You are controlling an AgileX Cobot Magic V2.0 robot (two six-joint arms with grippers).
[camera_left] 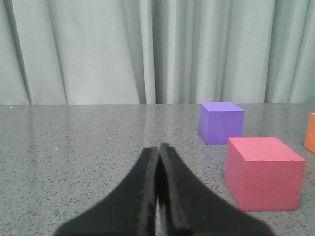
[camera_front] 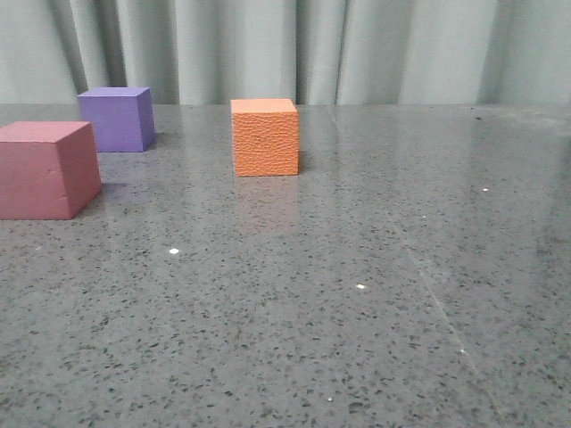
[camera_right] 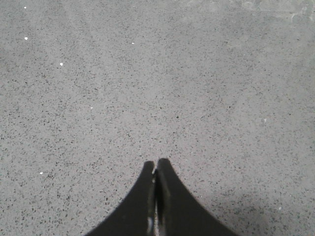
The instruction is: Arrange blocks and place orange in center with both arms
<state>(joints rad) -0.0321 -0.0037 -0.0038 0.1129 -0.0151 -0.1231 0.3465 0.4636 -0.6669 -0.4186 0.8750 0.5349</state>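
In the front view the pinkish-red cube [camera_front: 45,169] sits at the near left, the purple cube [camera_front: 116,119] behind it at the far left, and the pebbled orange cube [camera_front: 264,136] stands alone near the middle. No gripper shows in the front view. In the left wrist view my left gripper [camera_left: 158,147] is shut and empty, low over the table, with the pinkish-red cube [camera_left: 263,172], the purple cube [camera_left: 221,122] and an edge of the orange cube [camera_left: 310,132] off to its side. In the right wrist view my right gripper [camera_right: 156,163] is shut and empty above bare table.
The table is grey speckled stone [camera_front: 357,303] with a few white specks. A pale green curtain [camera_front: 357,45] hangs behind its far edge and also fills the background of the left wrist view [camera_left: 98,49].
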